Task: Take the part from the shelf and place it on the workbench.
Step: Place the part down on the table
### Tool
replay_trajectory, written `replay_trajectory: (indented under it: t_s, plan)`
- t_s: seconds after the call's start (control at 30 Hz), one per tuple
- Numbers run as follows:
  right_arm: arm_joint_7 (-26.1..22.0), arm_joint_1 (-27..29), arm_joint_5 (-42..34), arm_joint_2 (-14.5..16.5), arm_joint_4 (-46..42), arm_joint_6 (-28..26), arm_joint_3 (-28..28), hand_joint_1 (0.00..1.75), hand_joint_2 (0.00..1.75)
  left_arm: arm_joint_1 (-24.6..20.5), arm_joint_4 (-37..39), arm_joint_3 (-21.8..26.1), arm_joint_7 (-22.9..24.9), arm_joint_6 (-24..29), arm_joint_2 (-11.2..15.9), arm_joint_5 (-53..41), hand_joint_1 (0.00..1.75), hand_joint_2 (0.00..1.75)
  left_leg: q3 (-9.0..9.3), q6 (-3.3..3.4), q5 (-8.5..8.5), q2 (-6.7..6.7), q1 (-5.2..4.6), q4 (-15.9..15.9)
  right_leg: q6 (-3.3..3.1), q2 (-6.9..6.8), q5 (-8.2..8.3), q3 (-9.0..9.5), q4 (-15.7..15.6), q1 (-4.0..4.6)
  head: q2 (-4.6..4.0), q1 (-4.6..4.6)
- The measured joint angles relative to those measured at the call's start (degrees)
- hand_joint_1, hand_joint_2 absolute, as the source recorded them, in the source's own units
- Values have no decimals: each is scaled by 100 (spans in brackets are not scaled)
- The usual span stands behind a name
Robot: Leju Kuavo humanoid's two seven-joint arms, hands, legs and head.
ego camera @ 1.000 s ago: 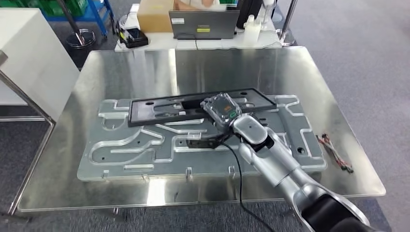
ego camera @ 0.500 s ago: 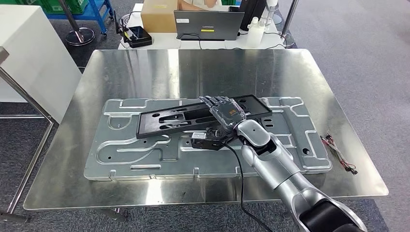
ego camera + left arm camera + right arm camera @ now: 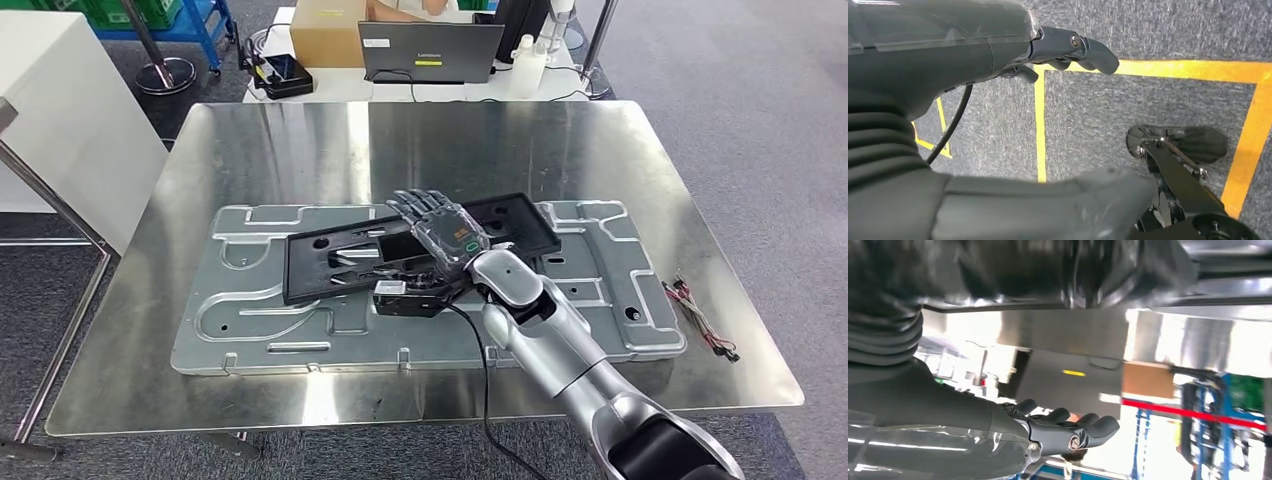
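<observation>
Nearest the worktop's (image 3: 300, 395) front edge: the silver right arm reaches in from the front-right corner. Right hand (image 3: 437, 226) sits over the middle of the long black part (image 3: 330, 252), fingers stretched flat and apart, nothing gripped. Cannot tell whether the palm touches the part or hangs just above it.

Left hand (image 3: 1068, 50) hangs over grey carpet with yellow floor lines, fingers loosely curled in, nothing in them.

The part lies flat on the grey metal fixture plate (image 3: 250, 320), which covers the middle of the worktop. It runs slightly askew, one end toward the left edge, the other toward the right. It appears set down already.

Handling, as a judgement: a thin rigid frame with cut-outs, likely moulded plastic, light, stiff along its length but apt to swing if held at one end. Smooth, so it may slide on the plate. Best hold looks to be mid-length, fingers over a long edge or through a slot.

Right edge: a small bundle of wires (image 3: 700, 320). Beyond the far edge: a laptop (image 3: 430, 50) and a cardboard box (image 3: 327, 35).
</observation>
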Motion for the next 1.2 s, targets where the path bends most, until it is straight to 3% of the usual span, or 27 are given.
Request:
replay_trajectory:
  t_s: [0.07, 0.1, 0.2, 0.23, 0.27, 0.3, 0.37, 0.43, 0.53, 0.57, 0.63, 0.7, 0.73, 0.77, 0.8, 0.87, 0.93, 0.97, 1.03, 1.07, 1.1, 1.2]
  plan:
    - [16, -6, -26, 45, -102, 19, 33, 0, 0, -4, 0, 4, -1, -5, -10, -11, 0, 0, 38, 40, 50, 14, 37, -68, 33, 0, -98, -12, 95, 5, 0, 0]
    - [21, -10, -42, 56, -149, 21, 44, 0, 0, -7, 0, 5, -1, -7, -16, -15, 0, 0, 52, 57, 72, 21, 59, -104, 50, 0, -244, -80, 281, 7, 0, 0]
    - [26, 0, -86, 68, -223, 31, 70, 0, 0, -14, 0, 7, -2, -8, -27, -19, 0, 0, 46, 71, 91, 28, 71, -123, 103, -3, -805, -522, 1319, -32, 0, 0]
    - [26, 9, -92, 68, -229, 34, 79, 0, 0, -14, 0, 8, -3, -8, -30, -21, 0, 0, 37, 66, 95, 28, 73, -117, 122, -3, -856, -620, 1547, -52, 0, 0]
    - [27, 16, -97, 69, -238, 37, 90, 0, 0, -13, 0, 9, -3, -8, -32, -24, 0, 0, 25, 58, 99, 27, 78, -106, 140, -4, -794, -628, 1582, -73, 0, 0]
    - [27, 18, -102, 71, -255, 39, 98, 0, 0, -13, 0, 10, -3, -9, -35, -29, 0, 0, 11, 48, 105, 26, 85, -91, 153, -5, -642, -539, 1414, -94, 0, 0]
    - [28, 10, -108, 79, -309, 38, 108, 0, 0, -14, 0, 11, -3, -11, -41, -43, 0, 0, -34, 1, 115, 21, 97, -39, 163, -6, -286, -147, 658, -120, 0, 0]
    - [33, 7, -108, 92, -372, 28, 125, 0, 0, -17, 0, 13, -3, -14, -44, -51, 0, 0, -77, -76, 143, 11, 99, -2, 113, 9, -105, 76, 169, -97, 0, 0]
    - [73, 34, -89, 131, -451, -15, 175, 0, 0, -12, 0, 15, 1, -23, -45, -52, 0, 0, -124, -217, 224, 3, 104, -15, -23, 19, -36, 2, 122, -65, 0, -1]
    - [89, 48, -79, 150, -470, -31, 192, 0, 0, -9, 0, 16, 4, -25, -45, -55, 0, 0, -161, -258, 178, 4, 113, 18, -71, 13, 9, -33, 111, -68, 0, -1]
    - [116, 75, -62, 184, -492, -59, 222, 0, 0, 0, 1, 17, 10, -32, -46, -62, 0, 0, -310, -304, -199, 10, 132, 379, -160, -3, 111, -122, 86, -79, 0, -1]
    - [134, 112, -44, 202, -499, -75, 242, 0, 0, 2, 2, 17, 14, -38, -46, -66, 0, 0, -526, -322, -740, 15, 139, 1118, -203, -17, 201, -240, 92, -54, 0, -1]
    - [141, 136, -34, 205, -499, -83, 252, 0, 0, 0, 2, 17, 15, -38, -46, -66, 0, 0, -578, -325, -886, 15, 141, 1430, -210, -23, 248, -306, 99, -39, 0, -2]
    - [146, 159, -26, 205, -499, -89, 260, 0, 0, -1, 1, 18, 15, -40, -45, -66, 0, 0, -546, -323, -909, 15, 141, 1576, -211, -27, 293, -375, 110, -26, 0, -1]
    - [147, 176, -20, 206, -499, -95, 269, 0, 0, -3, 1, 19, 14, -43, -45, -66, 0, 0, -410, -311, -828, 15, 140, 1516, -207, -29, 334, -445, 127, -16, 0, -1]
    - [148, 190, -11, 208, -507, -108, 285, 0, 0, -11, 1, 20, 10, -54, -44, -66, 0, 0, 128, -255, -629, 13, 130, 862, -184, -26, 406, -570, 174, -7, 0, -1]
    - [149, 192, -5, 210, -528, -122, 294, 0, 0, -28, 0, 21, 2, -68, -40, -67, 0, 0, 589, -195, -596, 10, 95, 198, -129, -26, 473, -641, 207, 0, 0, -1]
    - [149, 194, -3, 212, -538, -128, 296, 0, 0, -35, 0, 21, -2, -74, -39, -68, 0, 0, 674, -171, -621, 8, 76, 43, -92, -28, 507, -650, 210, -2, 0, 0]
    - [149, 201, -1, 218, -542, -135, 300, 0, 0, -32, 1, 24, -7, -87, -39, -70, 0, 0, 648, -116, -551, 13, 68, -21, -14, -29, 578, -653, 187, -4, 0, -1]
    - [149, 204, -1, 219, -541, -136, 301, 0, 0, -32, 1, 28, -7, -91, -42, -72, 0, 0, 617, -79, -493, 27, 80, -47, 19, -22, 545, -680, 208, -8, 0, 0]
    - [150, 207, -1, 219, -541, -136, 302, 0, 0, -33, 1, 34, -6, -95, -44, -75, 0, 0, 571, -32, -420, 43, 94, -75, 48, -17, 408, -734, 301, -10, 0, 0]
    - [152, 224, -1, 215, -540, -137, 302, 0, 0, -32, 0, 58, -5, -97, -46, -79, 0, 0, 347, 47, -215, 73, 100, -96, 111, -11, -397, -995, 1165, -31, 0, 1]
